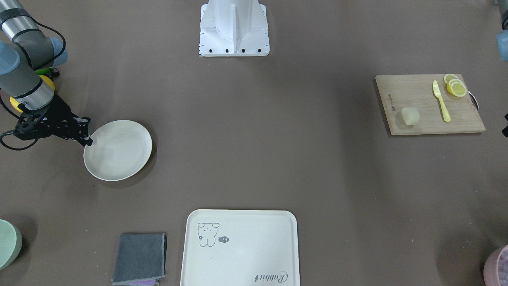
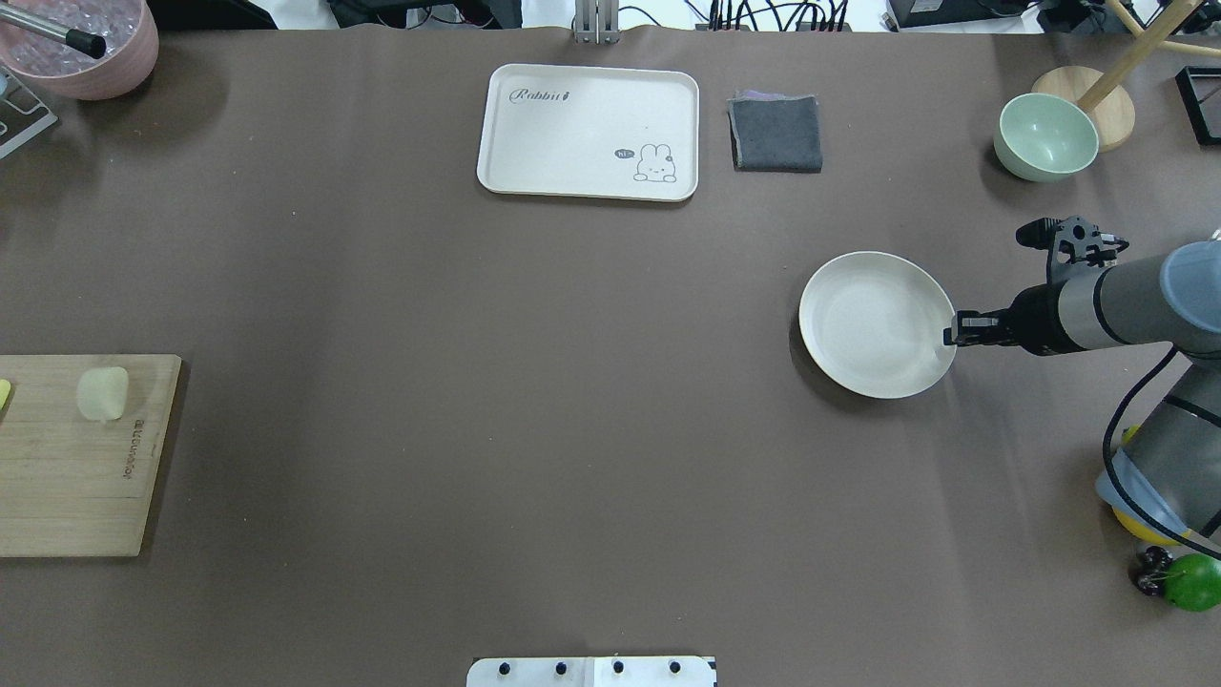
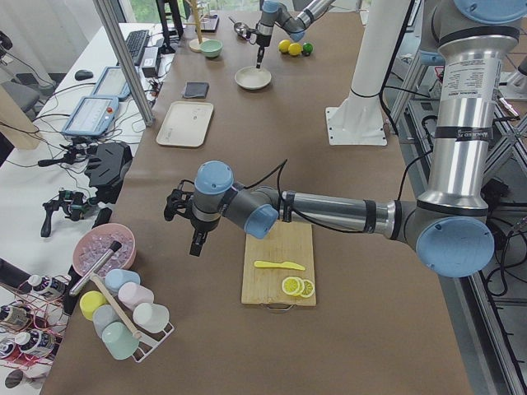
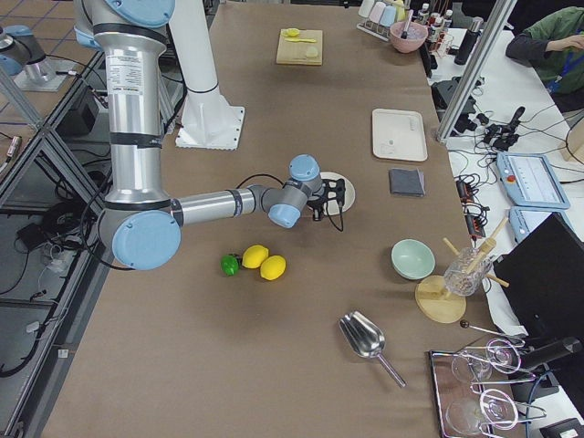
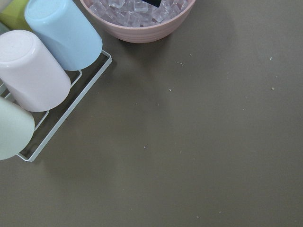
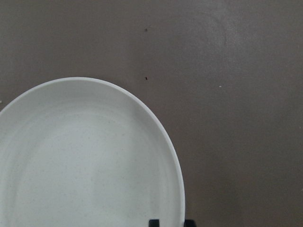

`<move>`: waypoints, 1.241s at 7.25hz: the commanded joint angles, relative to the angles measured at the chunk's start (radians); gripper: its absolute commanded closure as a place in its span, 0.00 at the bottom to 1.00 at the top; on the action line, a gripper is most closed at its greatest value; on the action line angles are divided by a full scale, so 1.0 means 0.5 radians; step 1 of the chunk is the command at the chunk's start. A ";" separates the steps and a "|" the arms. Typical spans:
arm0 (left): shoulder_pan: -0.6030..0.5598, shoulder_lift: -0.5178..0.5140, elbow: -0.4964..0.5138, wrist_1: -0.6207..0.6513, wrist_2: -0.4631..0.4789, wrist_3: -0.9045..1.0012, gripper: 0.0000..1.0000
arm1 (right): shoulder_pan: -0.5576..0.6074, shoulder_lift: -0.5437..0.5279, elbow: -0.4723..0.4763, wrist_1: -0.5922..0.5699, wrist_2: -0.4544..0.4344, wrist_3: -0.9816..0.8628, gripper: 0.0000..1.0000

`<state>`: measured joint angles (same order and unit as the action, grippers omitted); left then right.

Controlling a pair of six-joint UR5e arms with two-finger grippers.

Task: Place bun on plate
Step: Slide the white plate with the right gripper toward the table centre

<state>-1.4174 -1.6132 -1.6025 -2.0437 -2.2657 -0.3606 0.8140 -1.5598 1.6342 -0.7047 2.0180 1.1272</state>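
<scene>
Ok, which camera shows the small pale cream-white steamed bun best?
Exterior front-facing: the bun sits unobstructed on the whole wooden cutting board. Overhead shows it near the frame's edge; exterior right, tiny; exterior left hides it; wrist views miss it.

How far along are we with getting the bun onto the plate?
Nothing done: the bun sits on the cutting board. In hand: the right hand is at the rim of the plate, grip unclear. Remaining: grasp the bun, carry it over, set it down.

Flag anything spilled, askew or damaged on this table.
Nothing stands out: no spill or damage shows. The bun lies on the wooden board, far from the empty plate, with the right gripper at that plate's rim.
</scene>
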 commanded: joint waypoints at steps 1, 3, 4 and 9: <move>0.000 -0.004 -0.004 -0.011 0.000 -0.061 0.02 | -0.002 0.030 -0.001 -0.005 0.001 0.080 1.00; 0.000 -0.001 -0.001 -0.018 0.000 -0.067 0.02 | 0.029 0.079 0.017 -0.005 0.050 0.138 1.00; 0.000 -0.001 -0.001 -0.021 0.000 -0.061 0.02 | 0.068 0.119 0.036 -0.005 0.151 0.172 1.00; 0.000 -0.004 0.002 -0.018 0.000 -0.067 0.02 | -0.283 0.872 0.076 -0.703 -0.175 0.503 1.00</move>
<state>-1.4174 -1.6147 -1.6018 -2.0529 -2.2657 -0.3939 0.7456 -1.2234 1.6714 -0.9543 2.0099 1.3448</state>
